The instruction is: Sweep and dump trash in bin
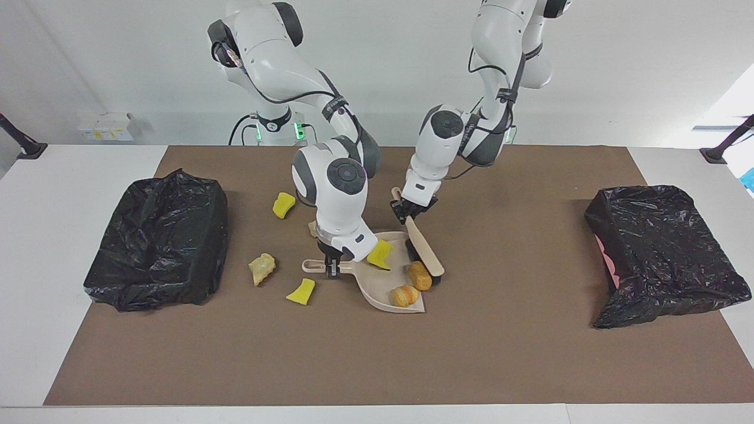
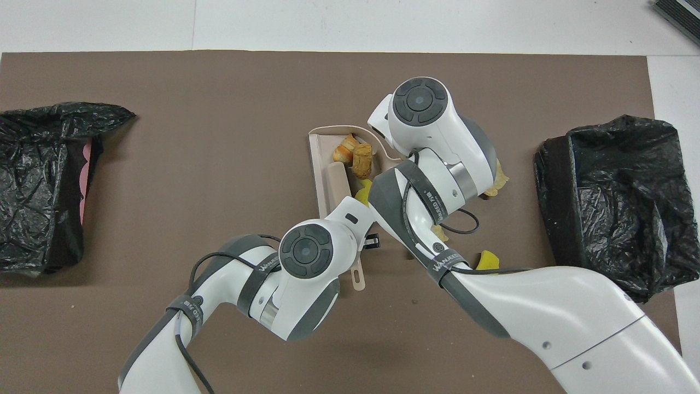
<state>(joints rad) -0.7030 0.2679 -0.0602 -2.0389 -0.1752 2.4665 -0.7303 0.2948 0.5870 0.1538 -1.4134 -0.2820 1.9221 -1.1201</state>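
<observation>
My right gripper [image 1: 333,266] is shut on the handle of the beige dustpan [image 1: 370,287], which rests on the mat. My left gripper [image 1: 412,211] is shut on the handle of the beige brush [image 1: 425,253], whose bristle end rests in the pan's mouth. Two orange-brown bread chunks [image 1: 404,295] [image 1: 419,275] and a yellow sponge piece [image 1: 380,254] lie in the pan. The overhead view shows the chunks [image 2: 353,154] in the pan [image 2: 320,164]. On the mat toward the right arm's end lie two yellow pieces [image 1: 283,204] [image 1: 301,291] and a tan chunk [image 1: 262,268]. Another scrap [image 1: 313,228] is half hidden by the right arm.
A bin lined with a black bag [image 1: 159,241] stands at the right arm's end of the brown mat. A second black-bagged bin [image 1: 665,253] stands at the left arm's end. White table surface borders the mat.
</observation>
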